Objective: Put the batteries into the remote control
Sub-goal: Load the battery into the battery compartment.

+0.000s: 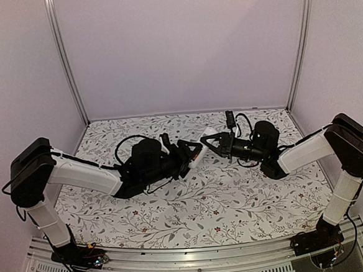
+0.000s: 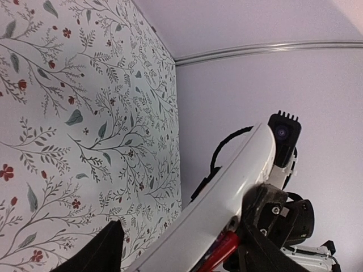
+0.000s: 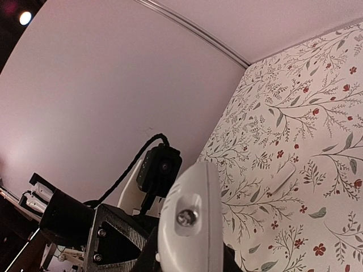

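Remote [image 2: 227,192] — within right hand

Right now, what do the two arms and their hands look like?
The left arm and right arm have white link shells with black joint housings. The left hand and right hand are black, angular, two-fingered. A black cable loops over each wrist.
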Robot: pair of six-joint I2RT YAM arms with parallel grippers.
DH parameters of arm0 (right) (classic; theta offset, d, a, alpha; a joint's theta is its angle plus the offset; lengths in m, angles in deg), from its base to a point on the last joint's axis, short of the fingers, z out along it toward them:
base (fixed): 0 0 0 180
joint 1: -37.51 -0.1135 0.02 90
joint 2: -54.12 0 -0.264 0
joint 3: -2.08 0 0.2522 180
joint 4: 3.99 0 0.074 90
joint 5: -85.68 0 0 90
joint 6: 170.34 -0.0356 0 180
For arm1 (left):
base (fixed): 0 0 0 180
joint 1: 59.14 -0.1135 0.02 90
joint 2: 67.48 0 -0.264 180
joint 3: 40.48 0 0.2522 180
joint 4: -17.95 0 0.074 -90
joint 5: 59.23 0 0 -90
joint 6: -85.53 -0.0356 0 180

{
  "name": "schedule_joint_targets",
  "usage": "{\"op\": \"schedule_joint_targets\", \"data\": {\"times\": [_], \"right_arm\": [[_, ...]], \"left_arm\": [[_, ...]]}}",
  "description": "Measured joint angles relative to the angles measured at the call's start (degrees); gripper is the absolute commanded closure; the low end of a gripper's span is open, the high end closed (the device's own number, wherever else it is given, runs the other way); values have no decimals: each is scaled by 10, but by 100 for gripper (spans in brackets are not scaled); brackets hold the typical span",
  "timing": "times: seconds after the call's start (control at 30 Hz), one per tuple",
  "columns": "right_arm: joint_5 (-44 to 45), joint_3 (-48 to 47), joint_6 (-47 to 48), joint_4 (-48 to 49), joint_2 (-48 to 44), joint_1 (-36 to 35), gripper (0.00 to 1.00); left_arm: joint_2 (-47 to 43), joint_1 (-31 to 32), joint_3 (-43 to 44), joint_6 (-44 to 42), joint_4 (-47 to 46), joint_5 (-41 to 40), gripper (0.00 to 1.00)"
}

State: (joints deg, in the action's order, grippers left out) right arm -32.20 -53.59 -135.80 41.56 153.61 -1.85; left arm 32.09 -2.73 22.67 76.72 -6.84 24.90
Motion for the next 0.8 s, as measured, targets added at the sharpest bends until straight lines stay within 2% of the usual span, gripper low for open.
{"op": "schedule_joint_targets", "data": {"times": [0.37, 0.63, 0.8], "right_arm": [[1, 0, -25, 6, 0, 0, 100], [-12, 0, -77, 42, 5, 9, 100], [-15, 0, -103, 46, 7, 9, 100]], "left_arm": [[5, -1, -7, -4, -25, 10, 45], [5, -1, -13, -8, -65, 19, 57], [5, -1, -23, -10, -88, 22, 56]]}}
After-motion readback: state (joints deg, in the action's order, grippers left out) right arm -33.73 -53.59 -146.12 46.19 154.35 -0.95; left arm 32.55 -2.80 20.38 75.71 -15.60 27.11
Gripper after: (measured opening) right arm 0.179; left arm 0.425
